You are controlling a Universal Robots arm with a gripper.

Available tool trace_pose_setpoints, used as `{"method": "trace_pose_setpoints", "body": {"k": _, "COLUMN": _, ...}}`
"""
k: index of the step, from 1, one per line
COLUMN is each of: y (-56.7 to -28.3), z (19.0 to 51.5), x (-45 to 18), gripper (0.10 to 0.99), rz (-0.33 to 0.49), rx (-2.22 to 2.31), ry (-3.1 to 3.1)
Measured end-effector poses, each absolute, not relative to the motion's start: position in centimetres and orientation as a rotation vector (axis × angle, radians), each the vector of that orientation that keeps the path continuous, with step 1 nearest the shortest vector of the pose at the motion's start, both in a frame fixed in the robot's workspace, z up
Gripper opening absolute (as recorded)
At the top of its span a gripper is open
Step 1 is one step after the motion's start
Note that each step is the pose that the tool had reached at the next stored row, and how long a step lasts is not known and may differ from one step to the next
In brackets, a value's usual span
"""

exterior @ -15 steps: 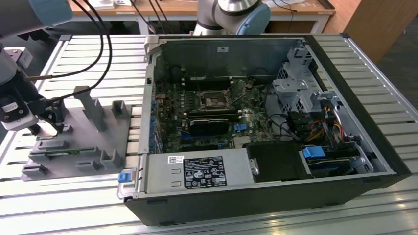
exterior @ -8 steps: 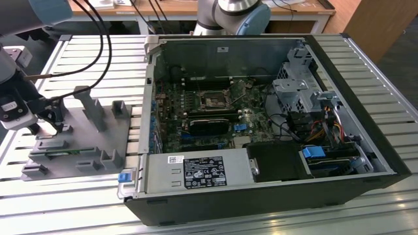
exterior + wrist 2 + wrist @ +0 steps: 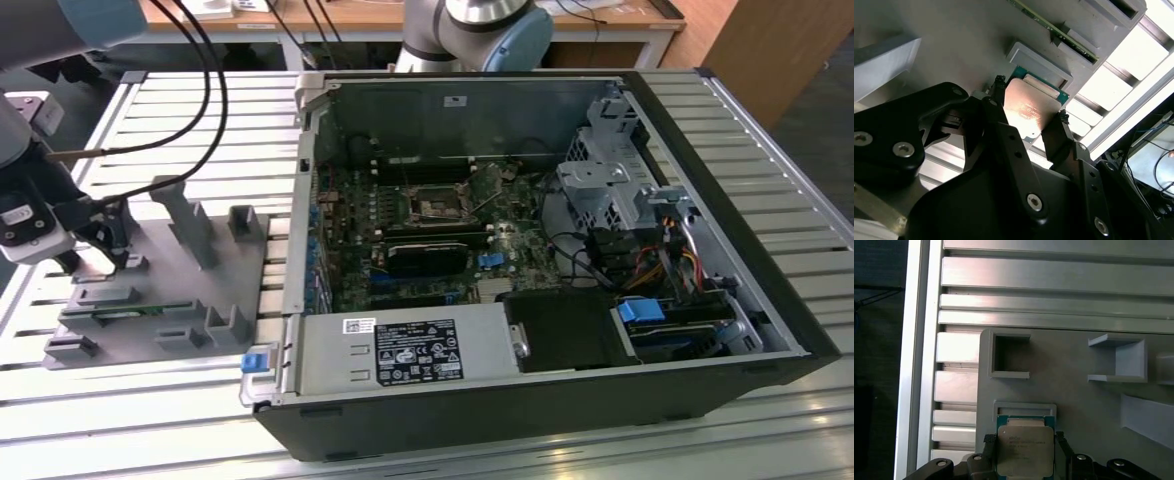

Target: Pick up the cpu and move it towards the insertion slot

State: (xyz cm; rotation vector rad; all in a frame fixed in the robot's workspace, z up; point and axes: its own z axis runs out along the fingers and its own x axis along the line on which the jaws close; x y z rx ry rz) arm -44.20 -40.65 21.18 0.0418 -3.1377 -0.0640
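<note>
- The gripper [image 3: 94, 250] is down over the grey fixture [image 3: 160, 300], which sits on the slatted bench [image 3: 160, 110] on the exterior view's left, just beside the open PC case [image 3: 534, 420].
- In both wrist views the cpu [image 3: 1025, 452] [image 3: 1026, 110] lies silver side up, flat in a shallow pocket of the fixture [image 3: 1079, 400] [image 3: 954, 45]. Its far edge is tucked right against the pocket's low grey lip, with a bit of green rim showing there.
- The black fingers [image 3: 989, 442] [image 3: 1056, 137] sit one on each side of the cpu. As far as I can see they're clamped on its two opposite edges, with no gap on either side.
- So the gripper [image 3: 1025, 445] [image 3: 1031, 101] is basically centred on the chip, which looks like it's in the pocket rather than lifted clear, though that's hard to call.
- The first wrist view also has an empty square pocket on the fixture, just past the cpu's pocket, and then the bench [image 3: 1054, 285] slats beyond that.
- The slot [image 3: 437, 206] is inside the case, a dark square with a shiny frame on the board, with a long black card just below it in the exterior view.
- The slot is well apart from the gripper, with the case wall between them.
</note>
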Motion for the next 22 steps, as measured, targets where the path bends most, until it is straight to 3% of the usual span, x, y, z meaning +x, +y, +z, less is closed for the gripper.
{"method": "trace_pose_setpoints", "body": {"k": 22, "y": -40.65, "z": 21.9, "x": -44.2, "gripper": 0.541, "rz": -0.064, "rx": 0.042, "ry": -3.138}}
